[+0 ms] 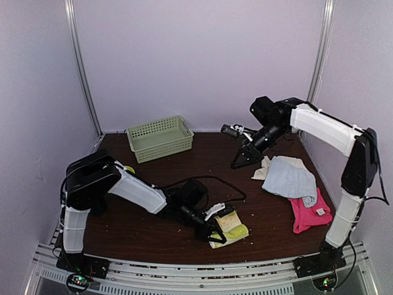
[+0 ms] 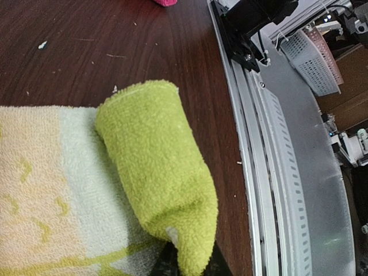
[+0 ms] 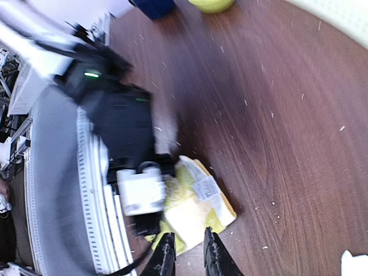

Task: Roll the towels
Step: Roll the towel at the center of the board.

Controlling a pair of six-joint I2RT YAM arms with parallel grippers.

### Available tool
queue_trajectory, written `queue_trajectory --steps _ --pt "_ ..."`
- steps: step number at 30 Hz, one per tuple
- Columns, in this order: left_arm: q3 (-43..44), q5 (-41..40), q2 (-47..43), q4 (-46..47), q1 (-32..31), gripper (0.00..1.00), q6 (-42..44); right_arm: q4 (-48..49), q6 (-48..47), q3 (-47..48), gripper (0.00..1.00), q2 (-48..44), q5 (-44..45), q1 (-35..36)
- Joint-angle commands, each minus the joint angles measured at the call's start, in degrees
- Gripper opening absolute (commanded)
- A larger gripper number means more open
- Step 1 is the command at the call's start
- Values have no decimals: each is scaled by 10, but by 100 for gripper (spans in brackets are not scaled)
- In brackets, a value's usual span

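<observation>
The lime-green towel [image 1: 229, 226] with its pale lemon print lies near the table's front edge. It also shows in the right wrist view [image 3: 190, 215]. My left gripper [image 1: 216, 235] is shut on a folded-over green edge of it [image 2: 161, 178], which stands up as a loose roll over the printed side. Its jaws [image 2: 192, 267] are mostly hidden by the cloth. My right gripper [image 1: 237, 164] hangs in the air at the back right, jaws nearly together and empty [image 3: 187, 259]. The light blue towel [image 1: 288, 178] lies on the cream-white one [image 1: 264, 168]. The hot pink towel [image 1: 309, 213] lies in front of them.
The green plastic basket [image 1: 159, 138] stands at the back left. A small yellow-green object [image 1: 129, 169] sits beside the left arm's shoulder. The metal rail [image 2: 287, 172] runs along the table's front edge, close to the lime towel. A black cable [image 1: 202, 179] loops behind the left arm.
</observation>
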Motion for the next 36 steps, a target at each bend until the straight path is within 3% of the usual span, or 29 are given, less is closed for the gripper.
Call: queue_trajectory --steps 1,6,12,20,31,36 --pt "-30 33 53 -11 15 13 -56 -15 -11 -43 20 -123 -70 -17" --pt "-15 43 75 -16 23 15 -71 31 -68 -163 22 -266 -46 19" --pt "-13 48 81 -28 33 16 -76 106 -89 -326 23 -340 136 194" --pt "5 50 106 -49 35 19 -77 239 -66 -430 32 -277 359 320" --pt "14 55 111 -69 36 26 -63 373 -58 -473 37 -176 450 367" --pt "10 53 105 -72 36 31 -61 391 -57 -491 29 -155 469 371"
